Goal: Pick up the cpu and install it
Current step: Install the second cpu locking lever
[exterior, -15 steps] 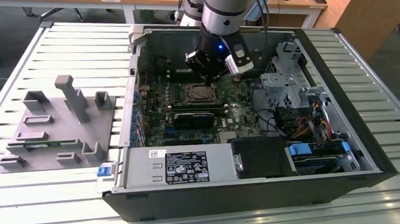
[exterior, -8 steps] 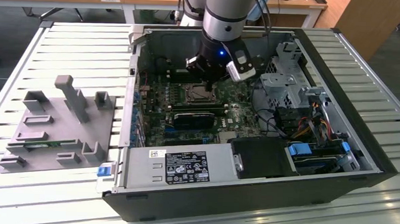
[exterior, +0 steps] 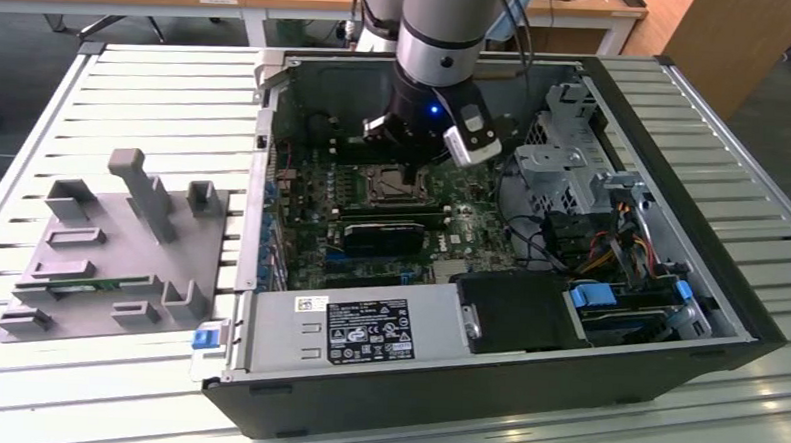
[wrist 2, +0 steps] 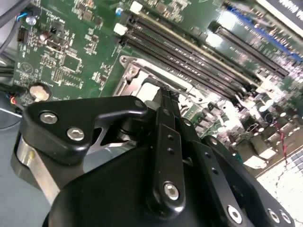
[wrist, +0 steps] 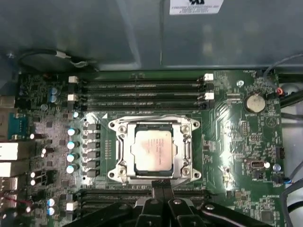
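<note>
An open computer case [exterior: 402, 382] lies on a slatted table [exterior: 134, 90], with a grey parts holder [exterior: 114, 259] on the exterior view's left. The robot arm [exterior: 444, 33] reaches down into the case over the green circuit board [wrist: 236, 137]. In the first wrist view, the cpu [wrist: 151, 150] sits flat inside its metal socket frame [wrist: 187, 146], so placing it looks done; whether it is locked down cannot be judged. The hand [wrist: 162, 185] hovers just beside the socket, its fingers pressed together and holding nothing.

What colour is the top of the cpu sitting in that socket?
Shiny silver-grey, clearest in the first wrist view: cpu.
</note>
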Controlling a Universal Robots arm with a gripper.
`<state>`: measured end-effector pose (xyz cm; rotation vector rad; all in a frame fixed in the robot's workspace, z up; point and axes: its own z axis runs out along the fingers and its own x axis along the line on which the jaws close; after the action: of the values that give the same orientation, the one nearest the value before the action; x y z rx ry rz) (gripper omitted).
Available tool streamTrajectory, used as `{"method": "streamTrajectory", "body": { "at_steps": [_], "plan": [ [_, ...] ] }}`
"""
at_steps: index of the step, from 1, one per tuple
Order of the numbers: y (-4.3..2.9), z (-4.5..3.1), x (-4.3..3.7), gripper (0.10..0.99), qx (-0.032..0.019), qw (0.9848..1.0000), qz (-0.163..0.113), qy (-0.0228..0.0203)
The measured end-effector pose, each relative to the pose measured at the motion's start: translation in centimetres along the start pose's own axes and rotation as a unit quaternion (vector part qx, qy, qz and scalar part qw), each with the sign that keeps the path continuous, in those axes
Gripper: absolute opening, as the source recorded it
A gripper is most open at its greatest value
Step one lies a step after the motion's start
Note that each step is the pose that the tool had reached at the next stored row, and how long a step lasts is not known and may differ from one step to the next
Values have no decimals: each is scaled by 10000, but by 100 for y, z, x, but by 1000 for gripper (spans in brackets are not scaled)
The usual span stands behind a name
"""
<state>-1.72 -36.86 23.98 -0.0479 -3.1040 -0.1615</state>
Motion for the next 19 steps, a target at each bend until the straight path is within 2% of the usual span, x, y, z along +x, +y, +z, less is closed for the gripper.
{"method": "streamTrajectory", "body": {
  "at_steps": [3, 10, 16, 19],
  "plan": [
    [-48, -2, 38, 106, 0, 10000, 1, -1],
    [-63, 32, 261, 106, 0, 10000, 1, -1],
    [-82, 129, 259, 106, 1, 10000, 0, 5],
    [-148, 130, 258, 106, -9, 10000, 1, 7]
  ]
}}
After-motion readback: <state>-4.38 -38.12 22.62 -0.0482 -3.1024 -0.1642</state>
